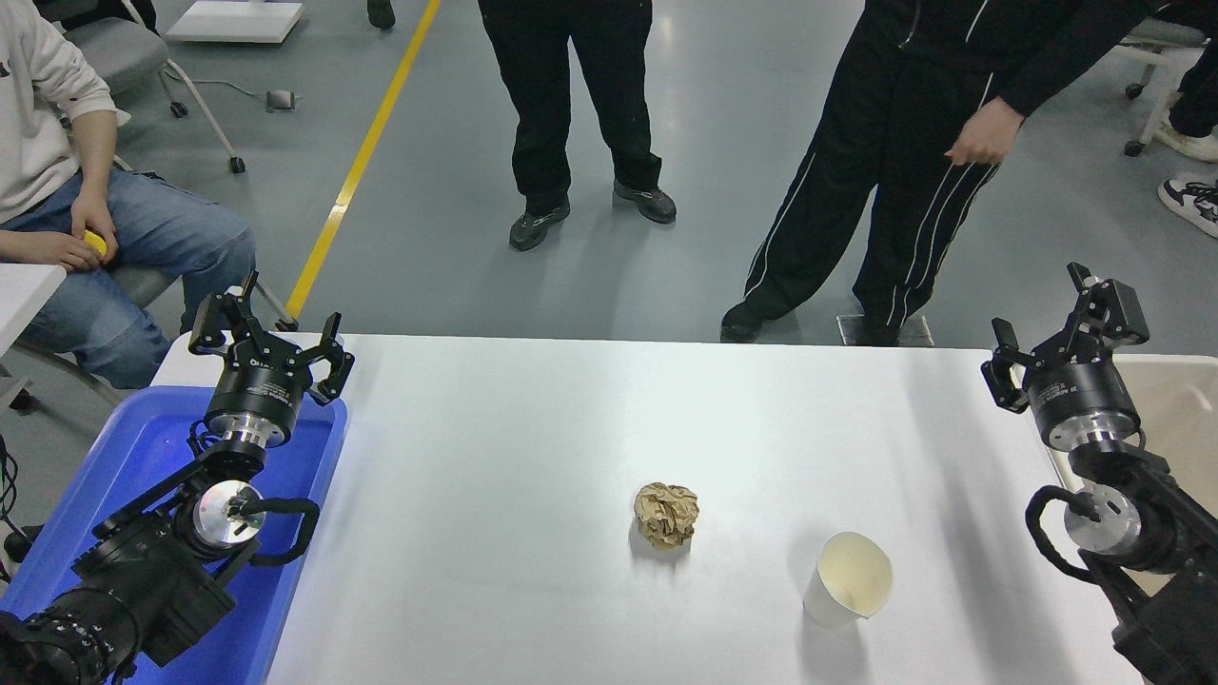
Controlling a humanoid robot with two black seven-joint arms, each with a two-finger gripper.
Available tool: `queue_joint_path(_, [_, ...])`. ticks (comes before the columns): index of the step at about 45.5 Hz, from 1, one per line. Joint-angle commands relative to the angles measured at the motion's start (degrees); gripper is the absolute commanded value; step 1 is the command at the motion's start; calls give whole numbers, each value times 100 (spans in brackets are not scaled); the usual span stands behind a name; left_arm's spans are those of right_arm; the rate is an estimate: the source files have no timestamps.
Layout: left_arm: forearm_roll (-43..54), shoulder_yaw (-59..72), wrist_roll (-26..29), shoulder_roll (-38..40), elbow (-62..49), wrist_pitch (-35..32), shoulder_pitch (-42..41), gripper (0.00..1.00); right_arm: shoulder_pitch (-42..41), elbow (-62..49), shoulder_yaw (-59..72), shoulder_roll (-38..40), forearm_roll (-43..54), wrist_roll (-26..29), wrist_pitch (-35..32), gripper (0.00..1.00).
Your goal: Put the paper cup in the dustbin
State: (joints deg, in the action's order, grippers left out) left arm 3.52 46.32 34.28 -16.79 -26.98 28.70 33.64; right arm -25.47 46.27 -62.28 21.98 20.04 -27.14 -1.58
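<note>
The paper cup (849, 579) is small and white with a cream inside. It stands upright on the white table (533, 428), its mouth facing up, at the near right. The beige dustbin (1172, 400) shows at the right edge, partly hidden behind my right arm. My right gripper (1047, 328) is open and empty above the table's right edge, well behind and to the right of the cup. My left gripper (266, 333) is open and empty, parked over the blue bin at the left.
A crumpled brown paper ball (666, 515) lies left of the cup. A bright blue plastic bin (143, 457) stands at the table's left under my left arm. Two people in black (913, 143) stand at the far side; another sits at the far left (86, 219).
</note>
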Motion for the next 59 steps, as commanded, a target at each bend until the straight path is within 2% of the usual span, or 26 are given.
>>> queue_joint_path(1, [0, 0, 0, 0, 0, -5, 2, 100, 7, -4, 5, 9, 0, 7, -9, 99])
queue_joint_path(50, [0, 0, 0, 0, 0, -5, 2, 100, 25, 4, 14, 184, 0, -1, -35, 99])
queue_joint_path(59, [0, 0, 0, 0, 0, -5, 2, 100, -19, 66, 145, 325, 0, 16, -457, 99])
